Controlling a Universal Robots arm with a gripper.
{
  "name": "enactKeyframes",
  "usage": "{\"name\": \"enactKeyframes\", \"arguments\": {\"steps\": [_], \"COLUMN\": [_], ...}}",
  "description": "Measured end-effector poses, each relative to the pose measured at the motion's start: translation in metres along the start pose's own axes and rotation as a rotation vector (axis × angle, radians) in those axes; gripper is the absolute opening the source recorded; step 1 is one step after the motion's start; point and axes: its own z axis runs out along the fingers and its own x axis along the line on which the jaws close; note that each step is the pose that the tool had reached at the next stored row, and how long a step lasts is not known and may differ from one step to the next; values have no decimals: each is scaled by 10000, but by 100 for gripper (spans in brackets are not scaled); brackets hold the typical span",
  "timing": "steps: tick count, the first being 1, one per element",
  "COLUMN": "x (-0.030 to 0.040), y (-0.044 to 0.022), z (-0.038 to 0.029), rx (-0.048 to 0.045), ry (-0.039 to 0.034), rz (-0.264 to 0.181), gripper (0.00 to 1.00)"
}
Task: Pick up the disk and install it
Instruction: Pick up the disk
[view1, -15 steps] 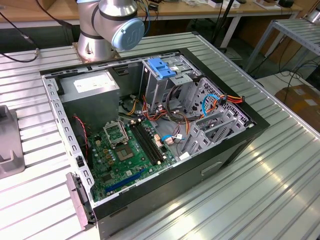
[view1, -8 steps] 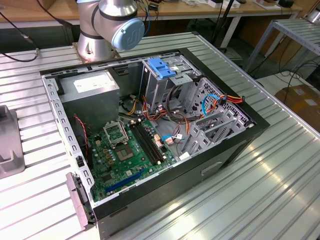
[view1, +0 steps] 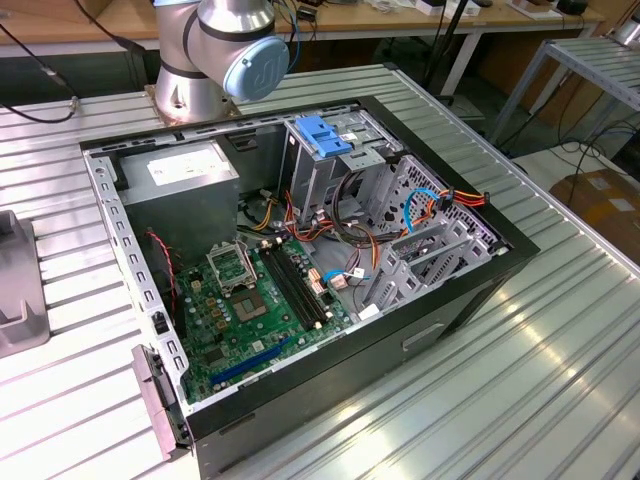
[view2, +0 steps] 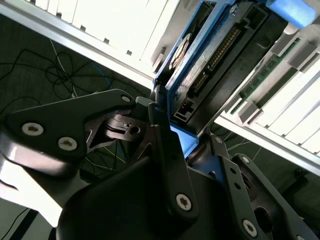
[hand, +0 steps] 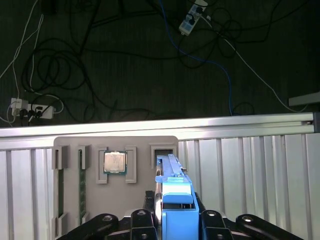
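So, ribbed metal table (view1: 560, 350) holds the open computer case (view1: 450, 322), power-supply sticker (view1: 185, 172) too small to read. The gripper (hand: 175, 216) is clamped on the disk (hand: 172, 175), standing edge-up between its fingers (hand: 141, 220) over a grey parts tray (hand: 70, 145), processor chip (hand: 115, 162) just beside it.

Drive cage (view1: 310, 175): crowded by cables (view1: 352, 205) toward the case's (view1: 300, 400) middle.
Table (view1: 560, 380): open passage is left along the exterior view's right edge.

Silver arm (view1: 190, 80) with pale-blue joint cap (view1: 258, 62); black gripper (view2: 182, 135) studded with screws (view2: 183, 201)
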Motion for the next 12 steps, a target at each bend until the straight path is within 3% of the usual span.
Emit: {"name": "enactKeyframes", "arguments": {"steps": [12], "x": [-2], "y": [2], "z": [-34], "rx": [0], "ry": [0], "rz": [0], "gripper": [37]}}
